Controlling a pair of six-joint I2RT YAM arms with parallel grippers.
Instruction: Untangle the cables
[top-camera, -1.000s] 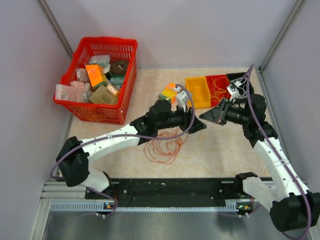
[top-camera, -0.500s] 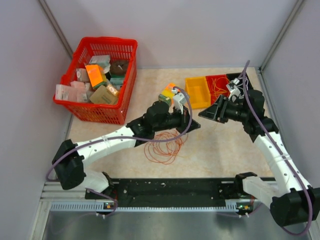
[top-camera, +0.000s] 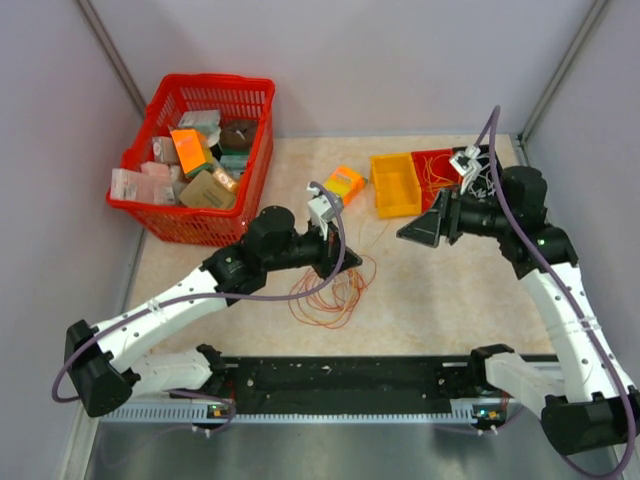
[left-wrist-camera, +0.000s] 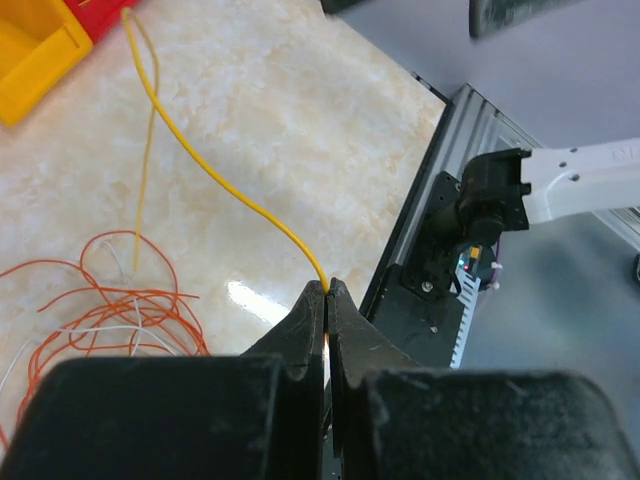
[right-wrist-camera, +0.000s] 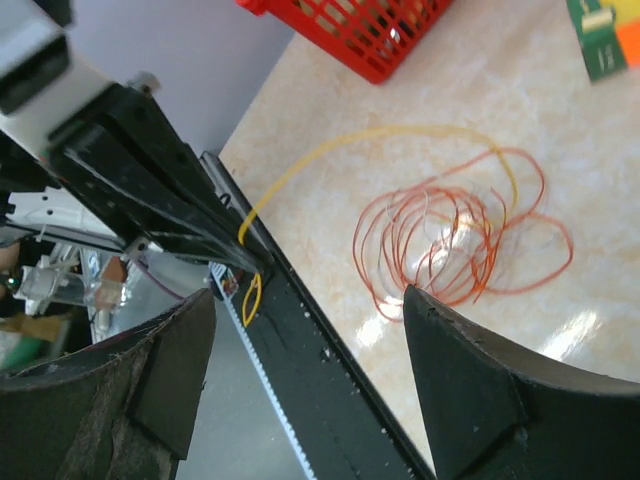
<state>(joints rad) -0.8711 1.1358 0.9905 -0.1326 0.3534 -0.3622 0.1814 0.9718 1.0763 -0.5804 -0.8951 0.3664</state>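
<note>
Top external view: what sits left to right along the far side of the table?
red basket → orange box → yellow bin → red bin. The cable coil is left out: it lies nearer the arms and overlaps the orange box sideways.

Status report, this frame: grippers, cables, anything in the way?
Left gripper shut on yellow cable. Right gripper open, empty. Orange and white coil loose on table. No obstruction seen.
</note>
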